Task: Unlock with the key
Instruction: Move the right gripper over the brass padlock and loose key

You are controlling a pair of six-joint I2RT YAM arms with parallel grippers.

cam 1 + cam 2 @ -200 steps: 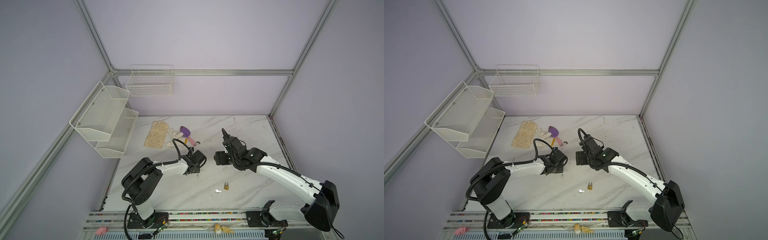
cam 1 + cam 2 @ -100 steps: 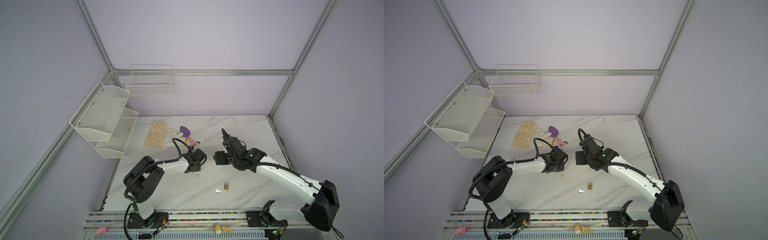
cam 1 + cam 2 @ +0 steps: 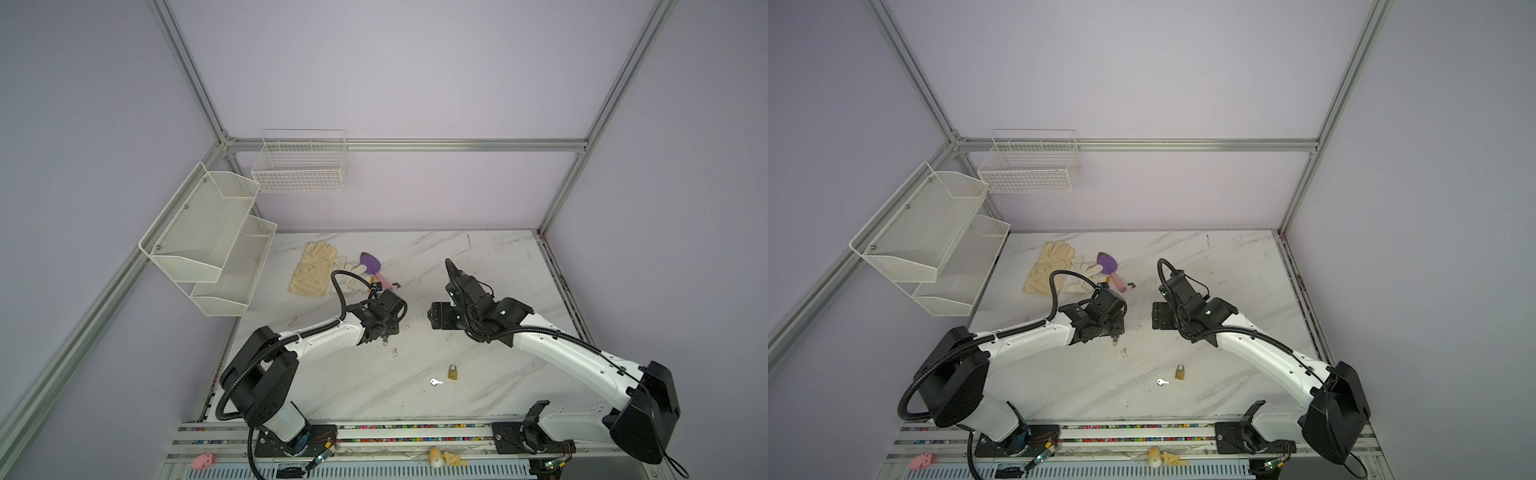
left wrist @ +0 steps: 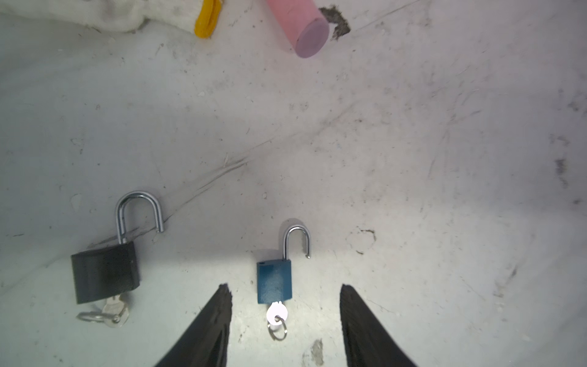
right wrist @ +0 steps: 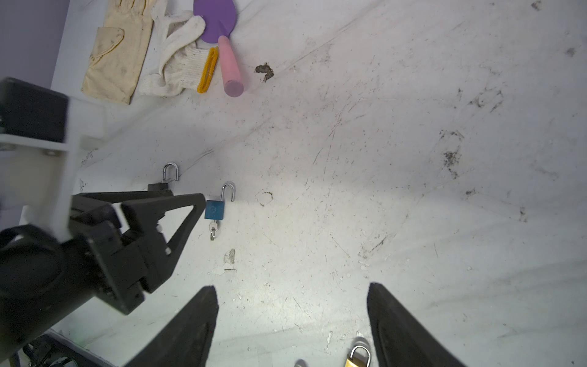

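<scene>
A small blue padlock (image 4: 274,281) lies on the marble table with its shackle sprung open and a silver key (image 4: 277,313) on a ring in its keyhole. My left gripper (image 4: 284,287) is open just above it, one finger on each side of the key, touching neither. Beside it lies a black padlock (image 4: 104,275), also open, with its own key (image 4: 114,309). A shut brass padlock (image 3: 453,372) and a loose silver key (image 3: 435,381) lie nearer the front. My right gripper (image 5: 291,287) hovers open and empty, the brass padlock (image 5: 357,357) near one finger.
Two gloves (image 3: 311,270) and a purple trowel with a pink handle (image 3: 374,266) lie at the back left of the table (image 3: 498,257). A white mesh shelf (image 3: 208,249) and a wire basket (image 3: 301,166) hang on the walls. In both top views the grippers face each other mid-table.
My left gripper has opened and let go of the key in the blue padlock. The right arm has barely moved.
</scene>
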